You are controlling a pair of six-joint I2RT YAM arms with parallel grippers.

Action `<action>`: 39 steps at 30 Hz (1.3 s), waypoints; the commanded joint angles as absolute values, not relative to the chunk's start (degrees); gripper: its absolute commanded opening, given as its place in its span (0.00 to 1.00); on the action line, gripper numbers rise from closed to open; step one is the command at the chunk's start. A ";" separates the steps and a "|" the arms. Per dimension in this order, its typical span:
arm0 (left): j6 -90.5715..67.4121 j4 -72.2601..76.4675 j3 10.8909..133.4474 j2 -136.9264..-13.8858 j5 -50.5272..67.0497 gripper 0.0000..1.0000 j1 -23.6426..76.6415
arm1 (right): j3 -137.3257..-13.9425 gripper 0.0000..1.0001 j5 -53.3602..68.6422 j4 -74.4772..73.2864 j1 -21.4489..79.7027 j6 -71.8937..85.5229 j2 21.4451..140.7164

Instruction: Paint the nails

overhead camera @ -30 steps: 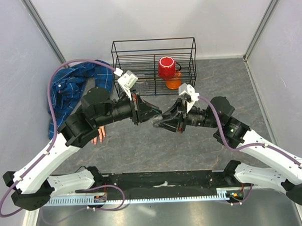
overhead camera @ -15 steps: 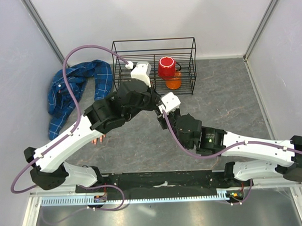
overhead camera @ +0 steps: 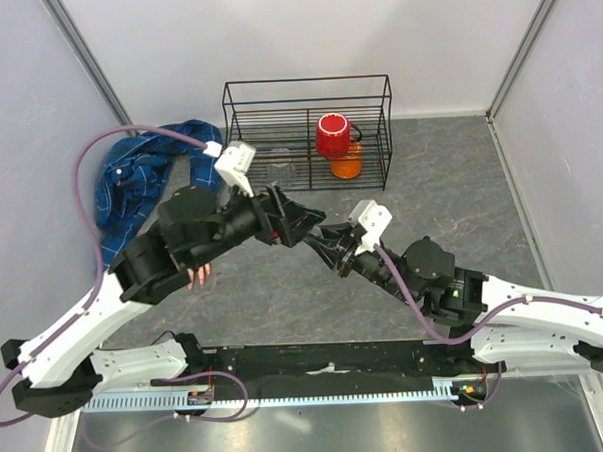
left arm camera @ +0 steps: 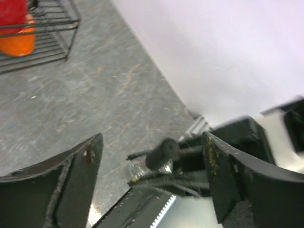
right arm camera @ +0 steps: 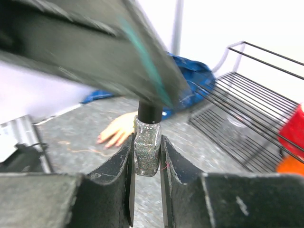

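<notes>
A small glittery bottle (right arm camera: 146, 159) is pinched upright between the fingers of the right gripper (right arm camera: 146, 142), which is held above the middle of the table (overhead camera: 285, 297). The bottle's black cap (right arm camera: 149, 113) is seen standing clear above the fingertips. The left gripper (left arm camera: 152, 140) is held just to the left of it with its 2 jaws spread wide. The cap is seen in the gap between them, and no contact with either jaw is shown in the left wrist view. In the right wrist view 1 blurred finger of the left gripper is seen at the top of the cap; whether it touches cannot be told.

The fake hand (right arm camera: 116, 133) is laid flat on the table, left of both grippers and well apart from the bottle, partly hidden under the left arm in the top view. The nails (right arm camera: 101, 139) are at its fingertips, pointed toward the near edge, and are too small to be made out. Its blue plaid sleeve (overhead camera: 139, 178) is spread toward the far left corner. A wire basket (overhead camera: 305, 81) is set at the far wall, with a red cup (overhead camera: 333, 135) and something orange (overhead camera: 347, 167) inside it.
</notes>
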State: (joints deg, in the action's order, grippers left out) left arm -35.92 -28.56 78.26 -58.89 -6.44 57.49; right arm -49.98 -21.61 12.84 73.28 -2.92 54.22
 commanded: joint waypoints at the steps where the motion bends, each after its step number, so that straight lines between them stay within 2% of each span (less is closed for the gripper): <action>1: -38.14 -24.44 75.59 -53.45 -0.36 0.94 57.22 | -49.05 0.00 -11.00 13.63 71.98 -0.17 52.21; 3: -37.54 -23.73 73.40 -49.93 1.04 0.94 57.13 | -48.25 0.00 -5.93 13.10 70.93 1.84 51.51; 11: -34.37 -21.36 67.50 -44.47 8.33 0.82 57.04 | -45.62 0.00 19.49 15.90 61.10 14.76 50.80; 17: -34.89 -21.53 67.15 -44.47 8.00 0.73 57.13 | -45.61 0.00 25.39 16.79 58.98 17.66 49.83; 22: -34.89 -24.69 69.61 -46.58 8.26 0.63 57.13 | -45.97 0.00 25.66 15.65 58.62 17.75 49.57; 29: -33.93 -25.14 71.36 -49.03 11.33 0.60 57.13 | -46.49 0.00 26.45 16.17 58.45 17.67 50.10; 32: -33.14 -25.05 72.42 -50.62 13.00 0.50 57.13 | -46.84 0.00 26.37 16.52 58.36 17.49 50.54; 34: -32.61 -25.05 73.12 -51.85 13.88 0.38 57.04 | -46.93 0.00 25.93 16.61 57.92 17.40 50.62; 35: -31.74 -25.31 73.73 -52.12 13.89 0.32 57.04 | -47.11 0.00 25.58 16.61 57.83 17.23 50.71; 36: -31.38 -25.75 74.18 -52.99 13.63 0.17 57.04 | -47.28 0.00 24.88 16.18 57.83 17.14 50.80; 38: -30.24 -28.28 76.01 -54.05 11.26 0.03 57.04 | -47.99 0.00 20.85 15.04 57.74 16.18 51.15; 39: -29.97 -29.34 76.90 -55.62 9.68 0.02 57.13 | -48.34 0.00 18.39 13.12 57.66 15.74 51.50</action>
